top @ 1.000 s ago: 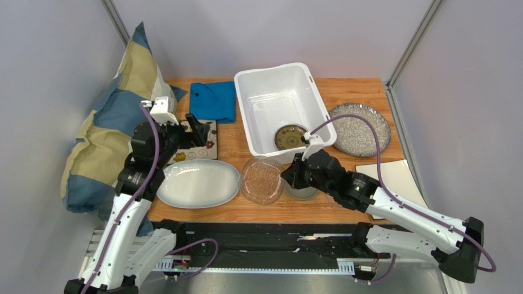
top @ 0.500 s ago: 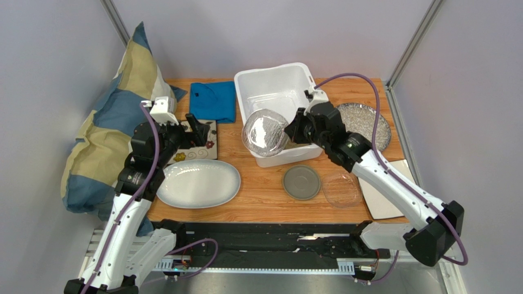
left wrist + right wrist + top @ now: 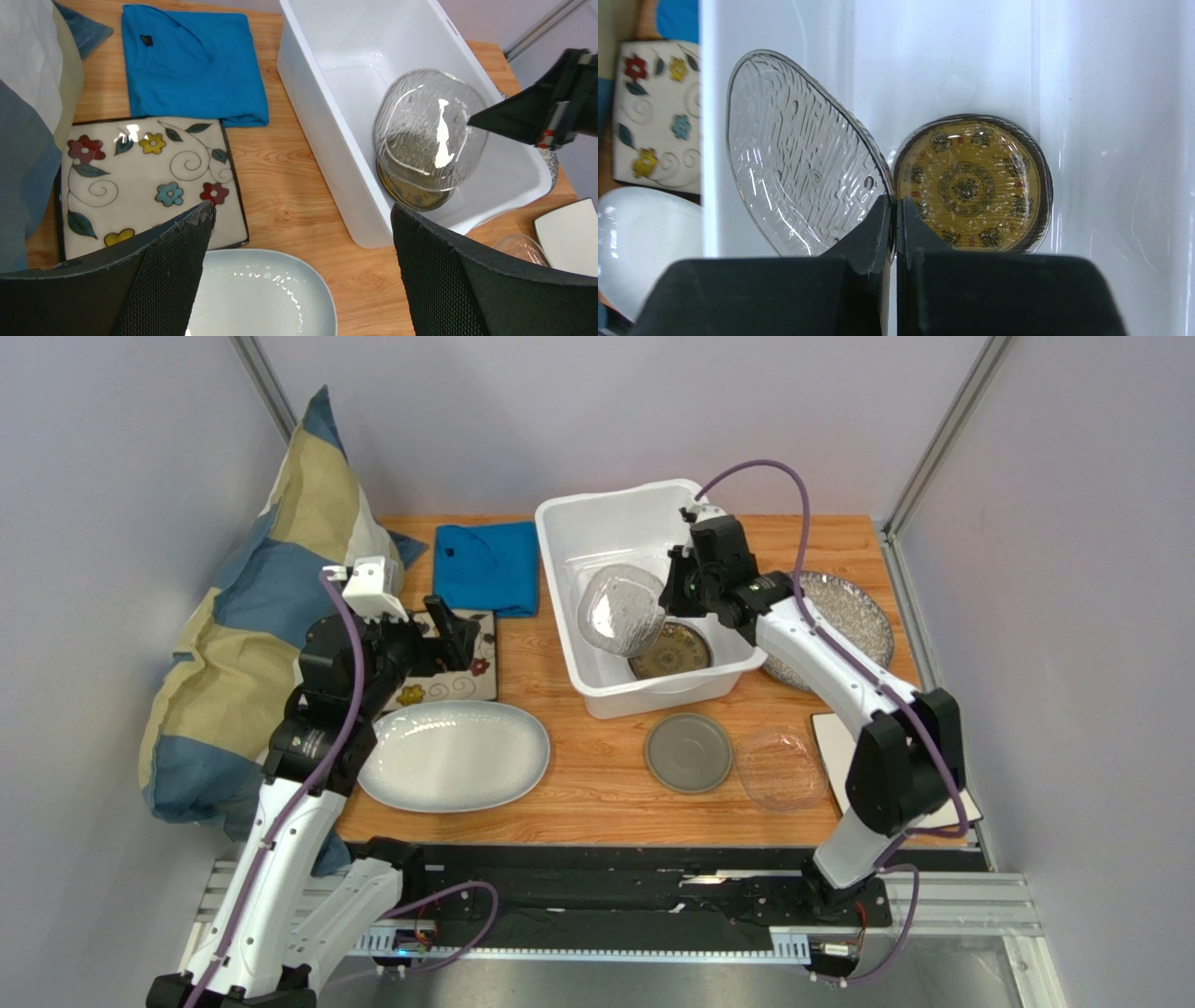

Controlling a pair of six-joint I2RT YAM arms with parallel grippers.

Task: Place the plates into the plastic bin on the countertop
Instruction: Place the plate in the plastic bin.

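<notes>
While the right gripper (image 3: 893, 208) pinches the rim of the glass plate (image 3: 801, 157), which is held tilted left of it over the plastic bin (image 3: 1102, 105), the left gripper (image 3: 302, 224) hangs open.

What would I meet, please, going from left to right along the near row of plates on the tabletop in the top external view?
Large white oval platter → small grey round plate → small clear glass round plate → plain white square plate, partly hidden.
</notes>
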